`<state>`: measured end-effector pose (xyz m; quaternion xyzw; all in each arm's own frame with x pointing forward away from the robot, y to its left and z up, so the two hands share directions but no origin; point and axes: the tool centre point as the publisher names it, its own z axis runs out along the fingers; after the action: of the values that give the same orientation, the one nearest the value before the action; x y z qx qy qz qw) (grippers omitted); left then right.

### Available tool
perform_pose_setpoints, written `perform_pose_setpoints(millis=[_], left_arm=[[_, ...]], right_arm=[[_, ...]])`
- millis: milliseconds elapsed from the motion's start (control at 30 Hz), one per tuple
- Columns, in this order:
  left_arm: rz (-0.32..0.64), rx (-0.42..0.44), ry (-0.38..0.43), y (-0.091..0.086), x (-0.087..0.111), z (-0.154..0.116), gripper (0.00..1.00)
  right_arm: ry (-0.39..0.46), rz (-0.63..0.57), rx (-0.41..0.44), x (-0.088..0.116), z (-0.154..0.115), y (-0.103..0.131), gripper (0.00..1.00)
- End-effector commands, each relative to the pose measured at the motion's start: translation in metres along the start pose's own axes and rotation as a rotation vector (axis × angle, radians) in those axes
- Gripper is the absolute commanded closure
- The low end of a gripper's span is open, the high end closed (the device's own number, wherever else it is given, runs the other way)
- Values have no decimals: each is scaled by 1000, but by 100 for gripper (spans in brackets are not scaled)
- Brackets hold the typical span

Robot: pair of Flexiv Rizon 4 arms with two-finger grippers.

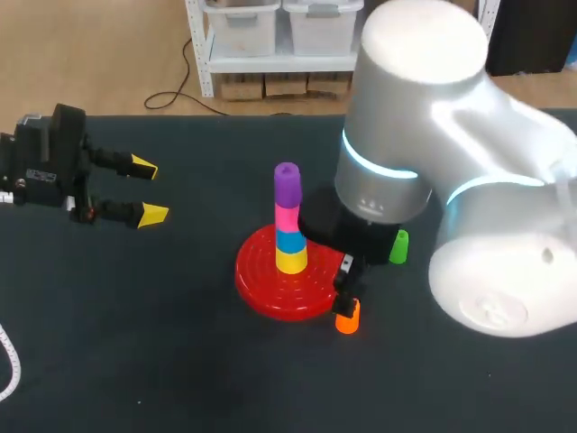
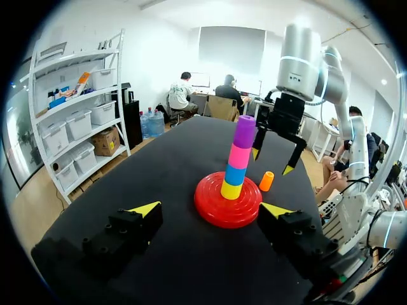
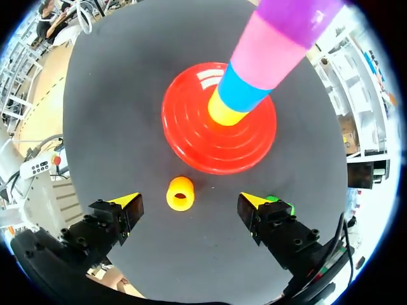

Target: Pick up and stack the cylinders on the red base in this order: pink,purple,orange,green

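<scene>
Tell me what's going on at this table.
Two robot arms are stacking cylinders on the red base. The stack holds, bottom up, a yellow cylinder, blue cylinder, pink cylinder and purple cylinder. The right gripper hangs open over the orange cylinder, standing on the table beside the base; the green cylinder is close by. The left gripper is open and empty.

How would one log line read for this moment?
topmost: purple cylinder | right gripper: open over orange cylinder | left gripper: open, aside
</scene>
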<state>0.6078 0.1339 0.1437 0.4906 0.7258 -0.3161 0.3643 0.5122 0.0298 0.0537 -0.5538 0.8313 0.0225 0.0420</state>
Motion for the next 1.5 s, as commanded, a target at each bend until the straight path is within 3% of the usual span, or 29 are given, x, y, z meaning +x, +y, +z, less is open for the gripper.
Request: perform_pose_setpoints(millis=[33,200,400,467,500,567,700,800,1500], left_arm=[[2,-1,-5,0,1,0,0],[2,-1,-5,0,1,0,0],[2,-1,-5,0,1,0,0],[2,-1,-5,0,1,0,0],[2,-1,-5,0,1,0,0],[2,-1,-5,0,1,0,0],[2,-1,-5,0,1,0,0],[2,-1,-5,0,1,0,0],[2,-1,-5,0,1,0,0]], right_arm=[[-11,10,10,3,8,4,0],[-17,32,5,3,16,4,0],[5,11,78,1,27,5,0],[-1,28,52,1,29,6,0],[-2,32,55,0,30,7,8],[-5,40,52,0,32,8,14],[-12,63,39,1,34,9,43],[-16,69,39,0,33,7,52],[-38,68,42,-2,25,6,62]])
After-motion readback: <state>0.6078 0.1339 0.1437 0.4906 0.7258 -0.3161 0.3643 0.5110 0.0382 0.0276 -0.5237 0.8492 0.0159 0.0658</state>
